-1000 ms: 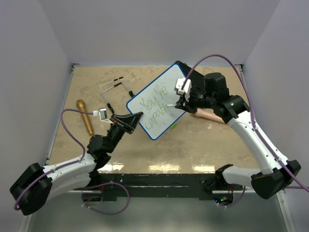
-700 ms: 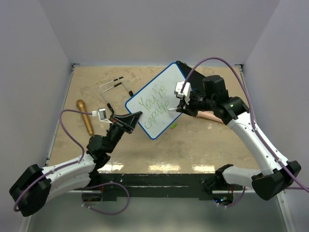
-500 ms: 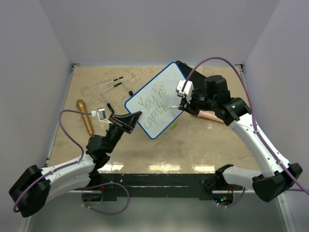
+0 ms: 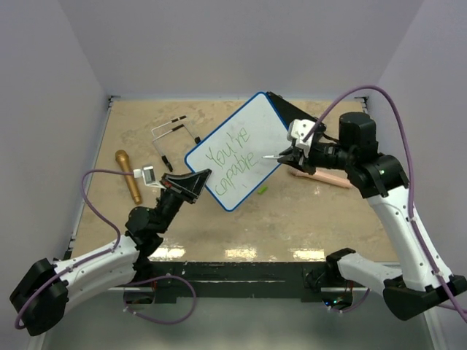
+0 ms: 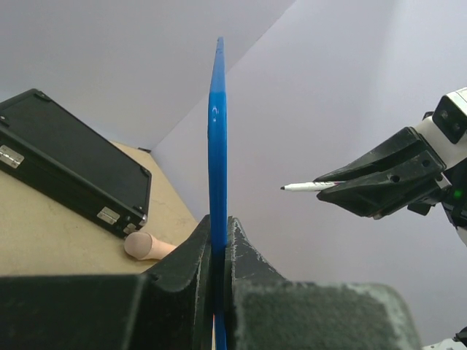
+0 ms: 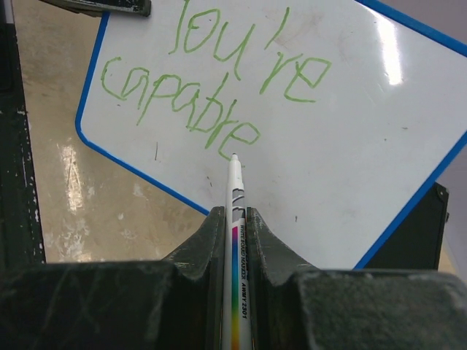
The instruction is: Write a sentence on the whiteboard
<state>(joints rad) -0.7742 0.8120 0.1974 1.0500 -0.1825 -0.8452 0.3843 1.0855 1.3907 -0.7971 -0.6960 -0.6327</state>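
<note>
The whiteboard (image 4: 241, 138) held tilted above the desk (image 4: 314, 211), marker (image 4: 271, 156) tip clear of it.
The left tool (image 4: 191, 182) is clamped on the board's near-left edge, over the desk's middle; the green sentence (image 6: 211, 87) reads "You're capable" in two lines; the right tool (image 4: 290, 156) grips the marker, its tip just off the surface by the last letter.

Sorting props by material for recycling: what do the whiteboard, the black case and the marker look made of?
The whiteboard: glossy white coated face, given the glare streak; blue rim, probably plastic. The black case: matte black shell, plastic or leatherette; silvery, metal-looking latches. The marker: white barrel, likely plastic, with a printed rainbow label.
</note>
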